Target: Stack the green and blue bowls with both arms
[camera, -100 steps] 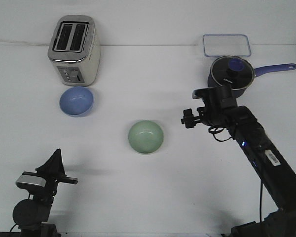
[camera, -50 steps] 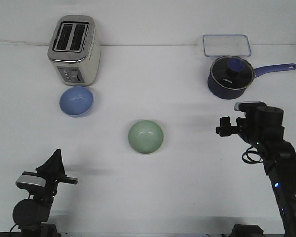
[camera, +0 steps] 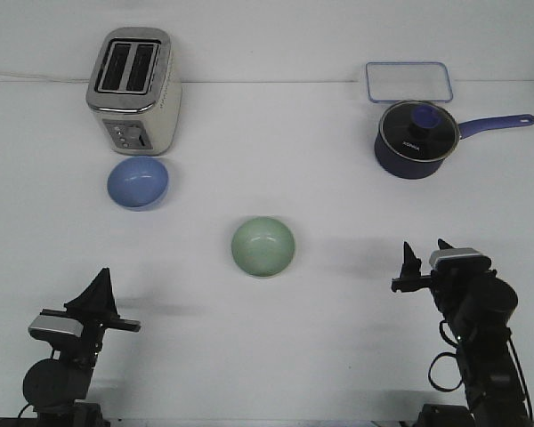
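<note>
The pale green bowl point(camera: 263, 246) sits upright near the middle of the table. Farther back on the left, the periwinkle blue bowl point(camera: 139, 182) stands just in front of the toaster. Both bowls are apart and nothing touches them. My left gripper point(camera: 102, 283) rests low at the front left, its fingers showing as one dark wedge with nothing in it. At the front right, my right gripper point(camera: 424, 252) is well right of the green bowl, with its two fingertips apart and nothing between them.
A silver toaster point(camera: 133, 89) stands at the back left. At the back right sit a dark navy saucepan point(camera: 416, 138) with a glass lid and a blue handle, and behind it a clear rectangular container point(camera: 408, 81).
My right arm has pulled back from mid-table near the saucepan to the front right and folded down low. The left arm and both bowls have not moved.
</note>
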Robot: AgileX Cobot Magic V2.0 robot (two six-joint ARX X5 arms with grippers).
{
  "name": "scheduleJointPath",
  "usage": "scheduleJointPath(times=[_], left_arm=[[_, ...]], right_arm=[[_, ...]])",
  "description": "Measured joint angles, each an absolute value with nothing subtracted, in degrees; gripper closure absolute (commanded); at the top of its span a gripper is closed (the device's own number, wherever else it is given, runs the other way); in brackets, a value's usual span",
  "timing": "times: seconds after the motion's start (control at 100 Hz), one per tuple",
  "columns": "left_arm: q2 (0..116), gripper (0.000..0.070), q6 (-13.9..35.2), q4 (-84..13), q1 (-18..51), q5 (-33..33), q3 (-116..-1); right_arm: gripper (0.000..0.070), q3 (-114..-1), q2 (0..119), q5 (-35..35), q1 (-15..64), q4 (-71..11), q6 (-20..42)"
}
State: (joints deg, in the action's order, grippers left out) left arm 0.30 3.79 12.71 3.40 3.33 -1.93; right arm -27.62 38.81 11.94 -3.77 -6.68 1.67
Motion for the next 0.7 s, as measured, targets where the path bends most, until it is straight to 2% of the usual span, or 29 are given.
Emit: scheduleJointPath(times=[0.08, 0.7], left_arm=[[0.3, 0.069, 3.79, 12.69, 3.4, 3.33, -1.93], [0.3, 0.069, 3.79, 12.69, 3.4, 3.33, -1.93]], right_arm=[[0.0242, -23.68, 35.86, 11.94, -3.77, -2.63, 2.04], [0.0242, -22.63, 33.23, 11.94, -3.77, -0.47, 2.85]])
